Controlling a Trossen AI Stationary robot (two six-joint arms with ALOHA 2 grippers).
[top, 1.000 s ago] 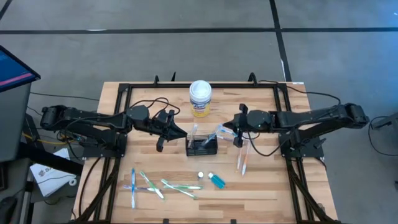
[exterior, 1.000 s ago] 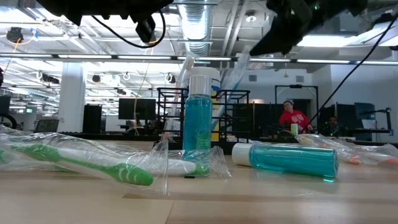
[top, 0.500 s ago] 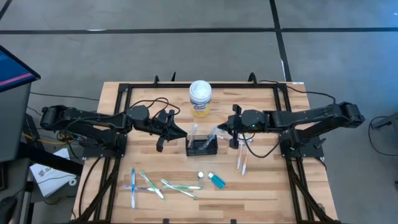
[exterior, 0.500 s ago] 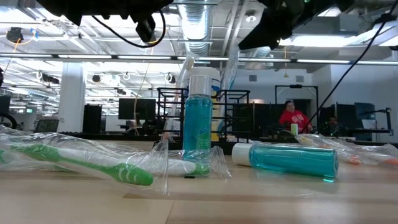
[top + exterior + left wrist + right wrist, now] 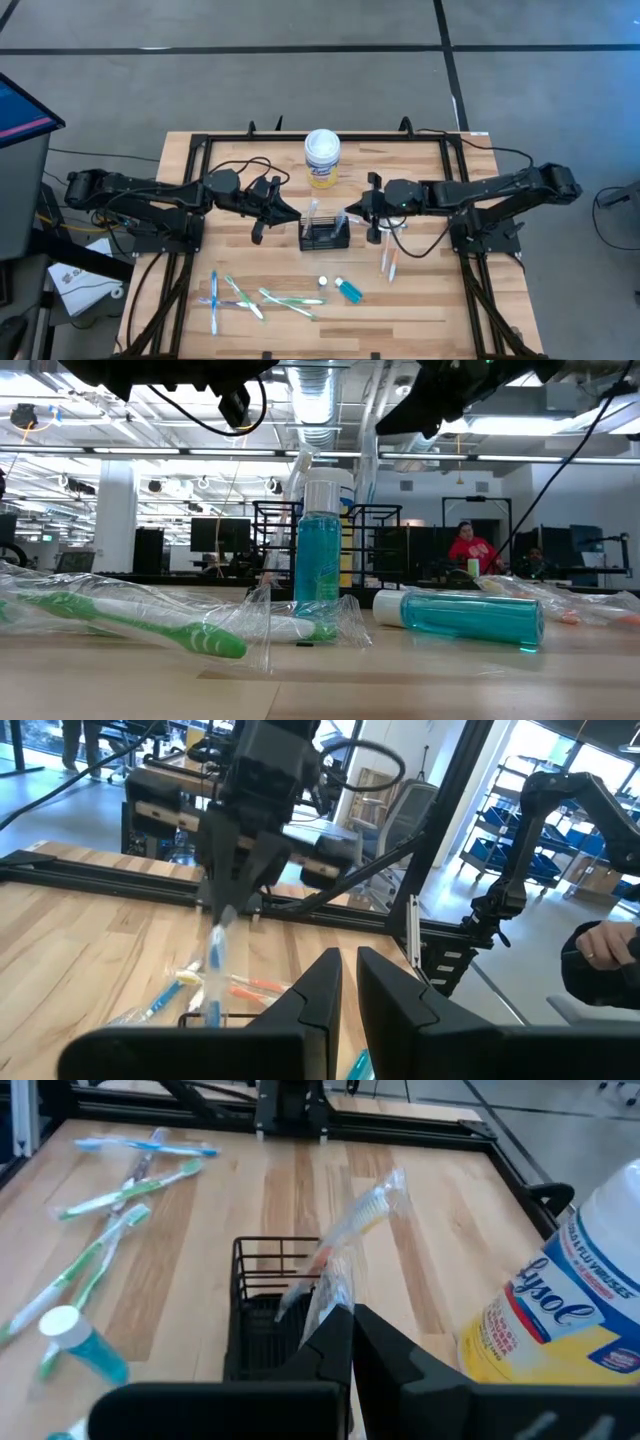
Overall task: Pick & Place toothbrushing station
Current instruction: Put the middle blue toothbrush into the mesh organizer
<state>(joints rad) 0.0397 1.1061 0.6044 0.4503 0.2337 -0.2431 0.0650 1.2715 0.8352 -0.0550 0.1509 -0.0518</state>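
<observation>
The toothbrushing station (image 5: 325, 236), a low black wire-mesh caddy, sits near the middle of the wooden surface (image 5: 420, 300), just in front of the white-lidded canister (image 5: 322, 158). One wrapped brush already leans in its left end. The right end effector (image 5: 352, 217) hovers just above the caddy's right side, fingers pinched fully together on a wrapped toothbrush (image 5: 345, 1245) that hangs over the basket. The left end effector (image 5: 283, 212) waits just left of the caddy, fingers (image 5: 325, 995) nearly closed and holding nothing.

The step in hand looks like dropping this brush into the caddy. To do it well, I would bring the lower tip of the brush inside the wire rim before letting go, keep it steep so the crinkly wrapper does not catch the mesh, and avoid nudging the light basket sideways. Other wrapped brushes (image 5: 262, 299) and two small blue bottles (image 5: 347, 290) lie nearer the front edge, more brushes (image 5: 388, 258) to the right.
</observation>
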